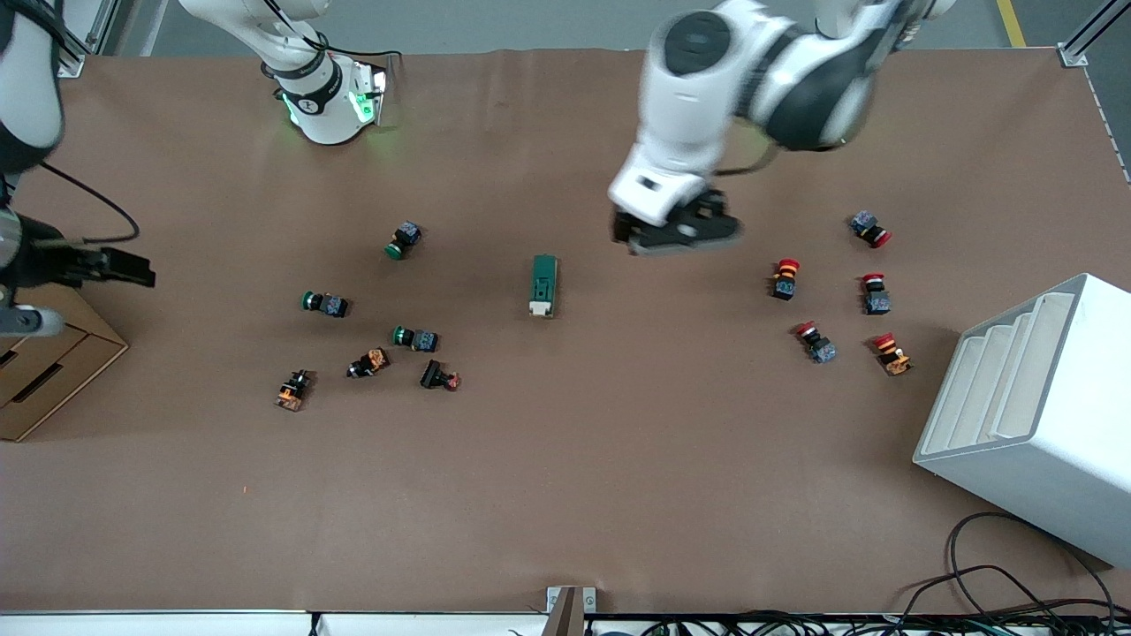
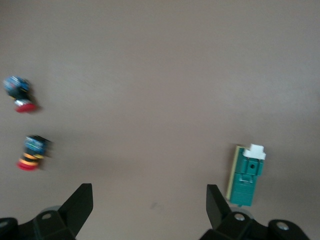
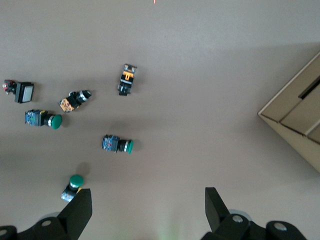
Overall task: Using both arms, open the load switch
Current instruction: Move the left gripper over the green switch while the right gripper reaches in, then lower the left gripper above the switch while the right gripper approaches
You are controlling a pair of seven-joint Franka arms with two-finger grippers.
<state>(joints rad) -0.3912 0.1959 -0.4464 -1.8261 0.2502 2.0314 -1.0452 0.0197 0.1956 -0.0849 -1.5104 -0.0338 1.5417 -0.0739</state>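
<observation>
The load switch is a dark-green block with a white tab at one end, lying flat at mid-table. It also shows in the left wrist view as the load switch, just outside one finger. My left gripper hangs open over bare table between the switch and the red buttons, with nothing between its fingers. The left gripper sees only table in its gap. My right gripper hovers open and empty at the right arm's end of the table, by the cardboard box. The right gripper has a green button beside one finger.
Green and orange push buttons are scattered toward the right arm's end, and red ones toward the left arm's end. A cardboard box sits at the right arm's edge. A white stepped rack stands at the left arm's end, with cables along the front edge.
</observation>
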